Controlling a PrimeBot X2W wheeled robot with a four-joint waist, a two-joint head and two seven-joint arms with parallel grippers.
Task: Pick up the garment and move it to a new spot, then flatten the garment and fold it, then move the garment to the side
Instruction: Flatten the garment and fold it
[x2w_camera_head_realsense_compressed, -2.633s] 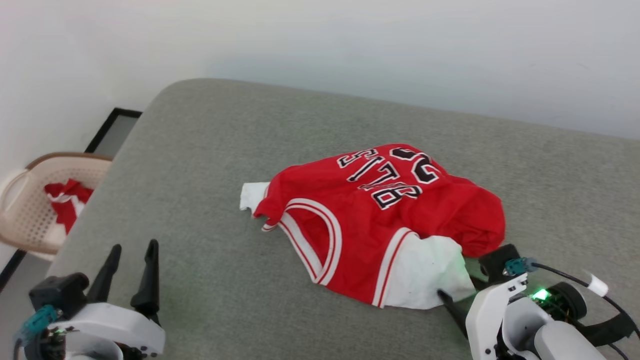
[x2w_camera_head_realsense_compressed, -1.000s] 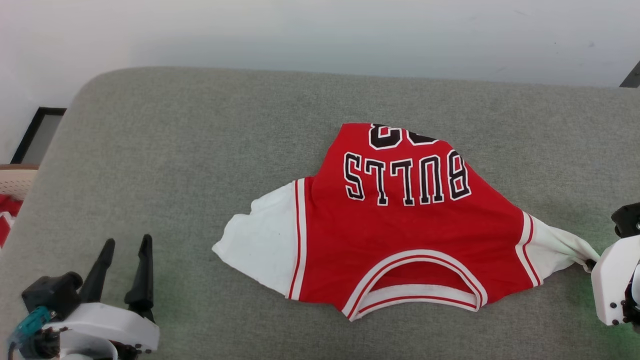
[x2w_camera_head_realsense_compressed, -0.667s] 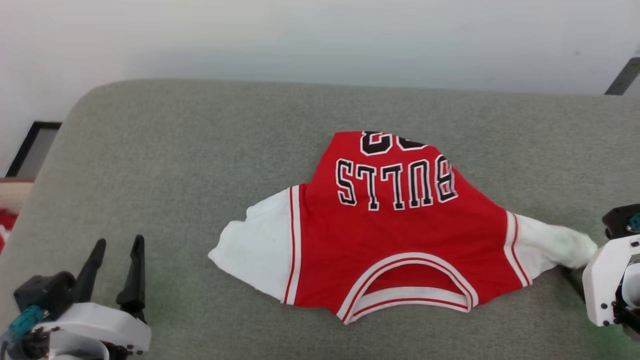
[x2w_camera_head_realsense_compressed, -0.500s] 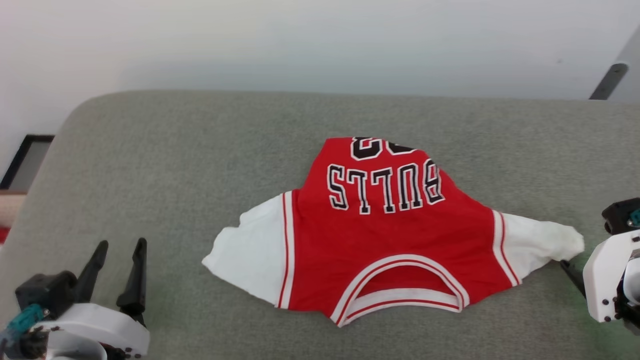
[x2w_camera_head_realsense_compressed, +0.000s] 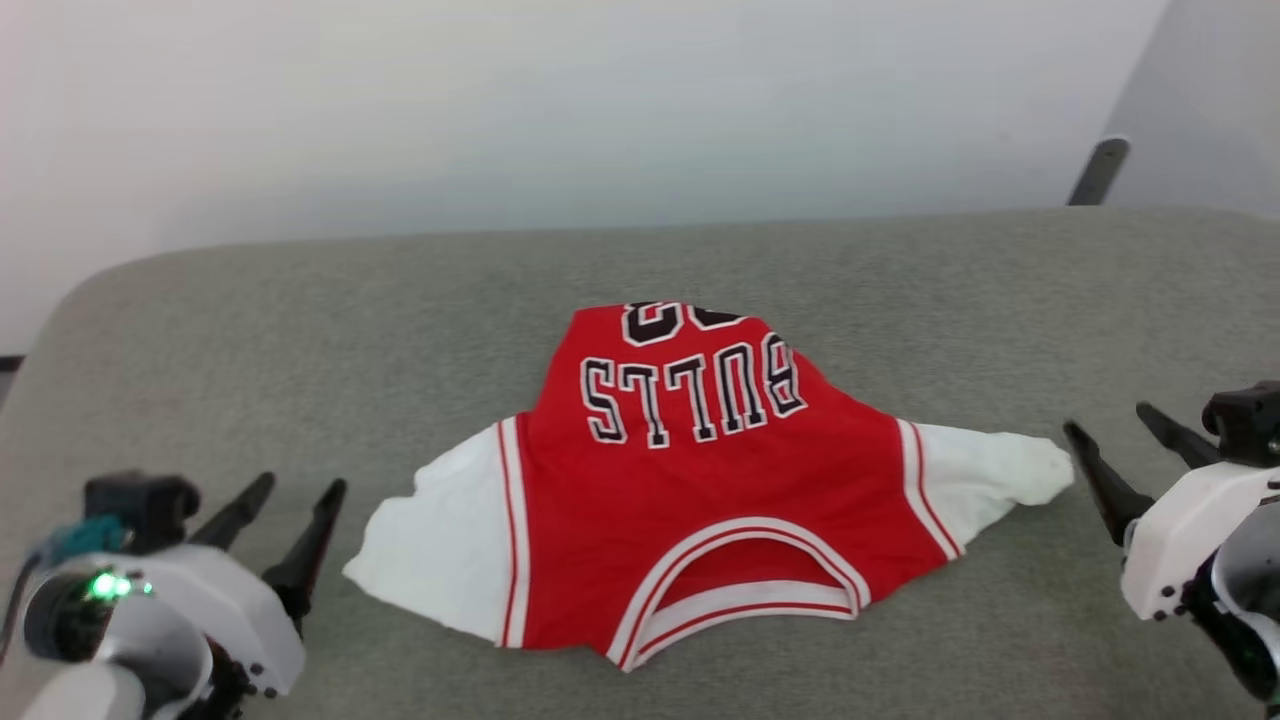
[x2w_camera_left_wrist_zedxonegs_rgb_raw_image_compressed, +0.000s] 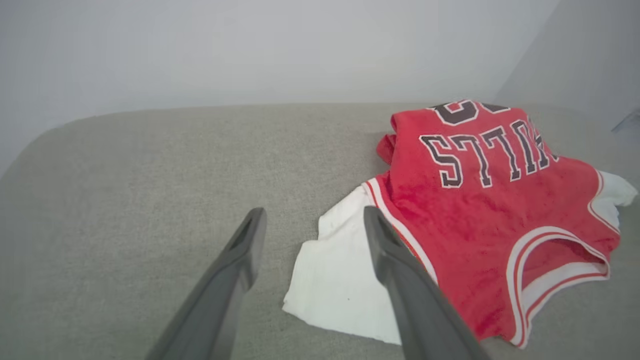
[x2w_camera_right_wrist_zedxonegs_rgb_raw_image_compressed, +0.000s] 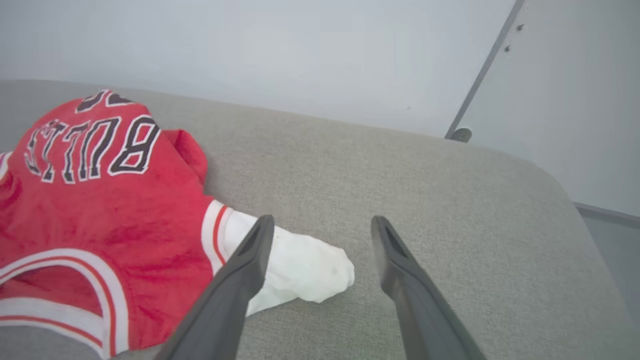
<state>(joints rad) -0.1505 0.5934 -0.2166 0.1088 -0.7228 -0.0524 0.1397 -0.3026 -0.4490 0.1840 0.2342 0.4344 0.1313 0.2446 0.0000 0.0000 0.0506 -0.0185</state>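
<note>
Sprawling rumpled garment (x2w_camera_head_realsense_compressed: 700, 500) on woven upholstery (x2w_camera_head_realsense_compressed: 300, 330)

- Left gripper (x2w_camera_head_realsense_compressed: 300, 485): two long, dark fingers (x2w_camera_head_realsense_compressed: 312, 540) that taper to points. In the left wrist view they look matte grey, each with a shallow recess near the tip.
- Left shell (x2w_camera_head_realsense_compressed: 215, 615): rounded glossy white, with small dark left screws (x2w_camera_head_realsense_compressed: 262, 685) along its near edge.
- Green light (x2w_camera_head_realsense_compressed: 101, 585): glows inside a dark ring on the left wrist.
- Left block (x2w_camera_head_realsense_compressed: 140, 498): black and boxy, on the shell's far side, with a teal plug (x2w_camera_head_realsense_compressed: 75, 537) beside it.
- Right gripper (x2w_camera_head_realsense_compressed: 1106, 418): the same dark, pointed fingers.
- Right shell (x2w_camera_head_realsense_compressed: 1185, 525): white and rounded, with dark right screws (x2w_camera_head_realsense_compressed: 1160, 610) at its near corner.
- Right block (x2w_camera_head_realsense_compressed: 1243, 420): black, on the far side of the shell.
</note>
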